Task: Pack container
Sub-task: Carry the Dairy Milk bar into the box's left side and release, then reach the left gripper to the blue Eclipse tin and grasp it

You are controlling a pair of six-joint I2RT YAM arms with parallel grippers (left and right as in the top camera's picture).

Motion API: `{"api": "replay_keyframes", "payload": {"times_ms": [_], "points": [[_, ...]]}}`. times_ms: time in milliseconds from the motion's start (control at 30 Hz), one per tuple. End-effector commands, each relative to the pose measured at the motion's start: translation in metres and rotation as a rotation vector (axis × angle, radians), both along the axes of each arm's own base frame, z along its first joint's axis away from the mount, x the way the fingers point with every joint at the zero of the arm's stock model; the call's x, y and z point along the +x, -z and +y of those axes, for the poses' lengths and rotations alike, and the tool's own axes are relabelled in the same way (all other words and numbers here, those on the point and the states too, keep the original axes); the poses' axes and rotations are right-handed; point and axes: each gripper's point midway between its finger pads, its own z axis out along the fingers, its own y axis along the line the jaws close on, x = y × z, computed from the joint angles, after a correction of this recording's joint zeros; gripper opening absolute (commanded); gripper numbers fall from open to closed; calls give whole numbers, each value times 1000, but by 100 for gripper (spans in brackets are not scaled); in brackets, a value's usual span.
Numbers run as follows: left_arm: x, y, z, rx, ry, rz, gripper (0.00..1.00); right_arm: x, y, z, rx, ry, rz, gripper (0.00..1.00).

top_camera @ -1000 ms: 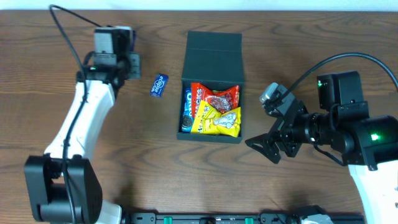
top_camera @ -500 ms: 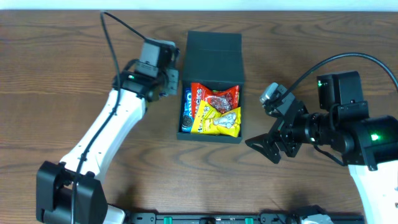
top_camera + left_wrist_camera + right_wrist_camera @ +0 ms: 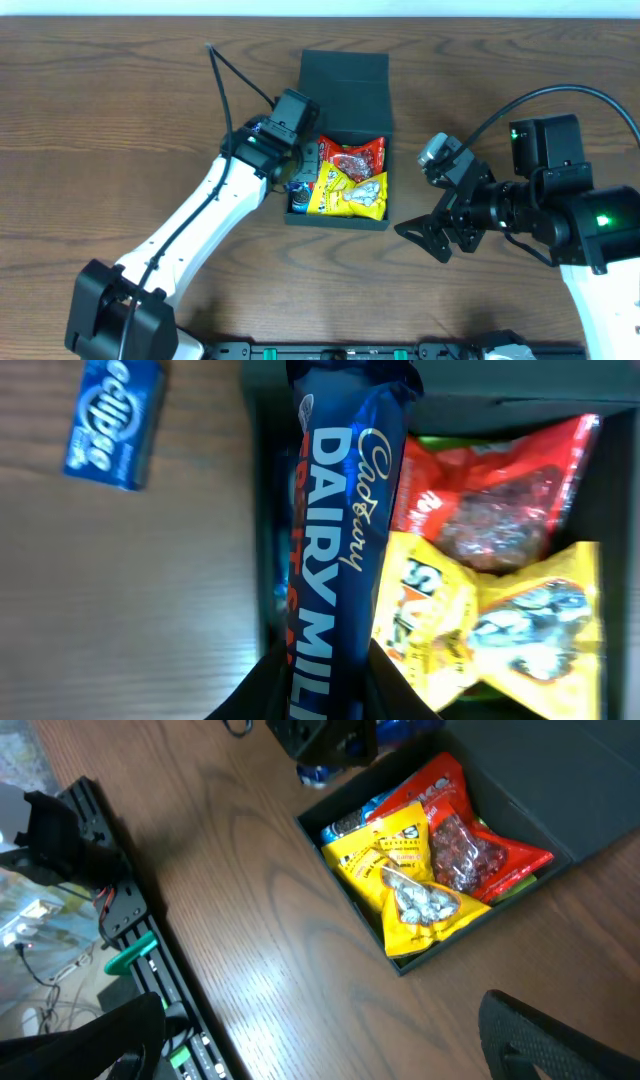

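Note:
The container (image 3: 343, 75) is a dark teal box lying open mid-table, its flap lid folded back at the far side. Inside it are a red packet (image 3: 352, 157), a yellow packet (image 3: 350, 193) and a blue Oreo pack (image 3: 298, 196). My left gripper (image 3: 303, 166) is shut on a blue Cadbury Dairy Milk bar (image 3: 345, 540), which hangs over the box's left wall (image 3: 262, 510). The black fingers (image 3: 268, 682) clamp the bar's lower end. My right gripper (image 3: 426, 200) stands open above bare table to the right of the box, with nothing in it.
A small blue Eclipse pack (image 3: 112, 422) lies on the wood just left of the box, mostly under my left arm from overhead. A black rail with green clips (image 3: 130, 950) runs along the table's near edge.
My left arm has swung right from the table's far left, past the Eclipse pack, carrying the bar to the box's left edge. The right arm has not moved.

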Motion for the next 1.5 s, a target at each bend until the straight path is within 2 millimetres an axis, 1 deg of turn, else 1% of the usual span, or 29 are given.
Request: {"api": "replay_keyframes", "payload": {"times_ms": [0, 167, 200, 233, 267, 333, 400, 433, 500, 600, 667, 767, 933, 1067, 1200, 1333, 1400, 1467], "points": [[-4, -10, -5, -51, -83, 6, 19, 1, -5, -1, 11, 6, -11, 99], [-8, -8, -2, -66, -147, 39, 19, 1, -5, -1, 11, 6, -11, 99], [-8, -8, -3, -70, -157, 41, 23, 1, -5, -1, 11, 7, -11, 99], [-8, -8, -3, -76, -171, 44, 31, 1, -5, -1, 11, 6, -11, 99], [-8, -8, -3, -79, -172, 46, 31, 1, -5, -1, 11, 7, -11, 99], [-9, -8, -4, -84, -167, 50, 27, 1, -5, -1, 11, 6, -11, 99], [-9, -8, -5, -86, -167, 50, 27, 1, -5, -1, 11, 6, -11, 99], [-9, -8, -5, -86, -166, 50, 31, 1, -5, -1, 10, 7, -11, 99], [-9, -8, -4, -85, -166, 49, 42, 1, -5, -1, 11, 6, -11, 99], [-7, -8, -1, -64, -160, 33, 47, 1, -5, -1, 11, 6, -11, 99], [1, -10, 7, -19, -152, -12, 48, 1, -5, -1, 11, 6, -11, 99], [21, -17, 29, 98, -164, -124, 52, 1, -5, -1, 11, 6, -11, 99], [56, -36, 61, 230, -153, -282, 60, 1, -5, -1, 10, 7, -11, 99], [82, -51, 80, 261, -136, -374, 64, 1, -5, -1, 11, 6, -11, 99], [103, -62, 107, 268, -187, -434, 64, 1, -5, -1, 11, 6, -11, 99], [117, -62, 137, 260, -257, -443, 64, 1, -5, -1, 11, 7, -11, 99], [121, -56, 143, 244, -244, -430, 64, 1, -5, -1, 11, 6, -11, 99], [126, -46, 143, 222, -196, -411, 67, 1, -5, -1, 11, 6, -11, 99]]}}
